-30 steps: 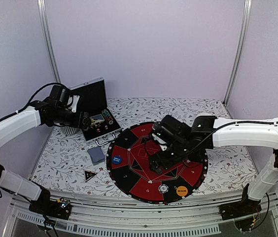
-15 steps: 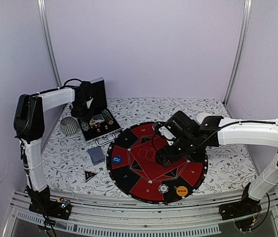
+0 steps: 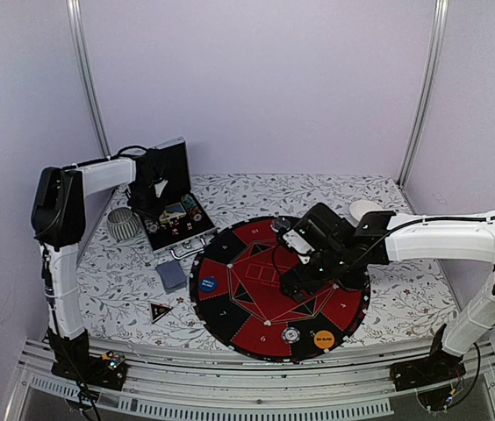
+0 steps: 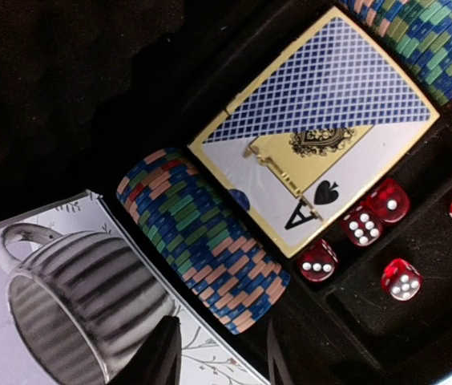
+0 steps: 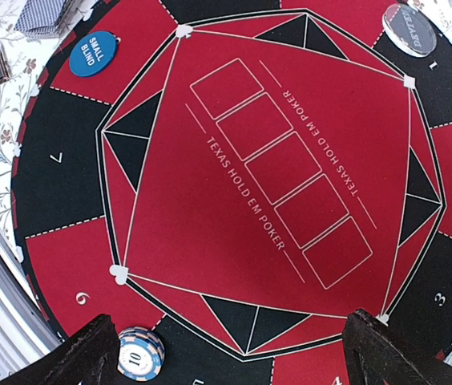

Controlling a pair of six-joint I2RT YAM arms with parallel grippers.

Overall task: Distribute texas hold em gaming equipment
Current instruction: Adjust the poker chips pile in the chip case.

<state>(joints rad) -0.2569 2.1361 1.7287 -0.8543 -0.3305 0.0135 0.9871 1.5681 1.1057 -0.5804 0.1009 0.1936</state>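
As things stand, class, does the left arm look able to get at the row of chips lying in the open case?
Probably yes. The left arm has its jaws just above the row of chips, the case lid stands up, and nothing covers the chips. The striped cup sits outside, alongside.

The mat (image 5: 210,265) carries "TEXAS HOLD EM POKER" twice across its middle, and the seat numbers 1, 2, 3, 6 and 7 round its rim. The blue button (image 5: 94,52) reads "SMALL BLIND". The chip (image 5: 139,355) shows "10". The card pack (image 4: 314,128) shows "A" and a spade.
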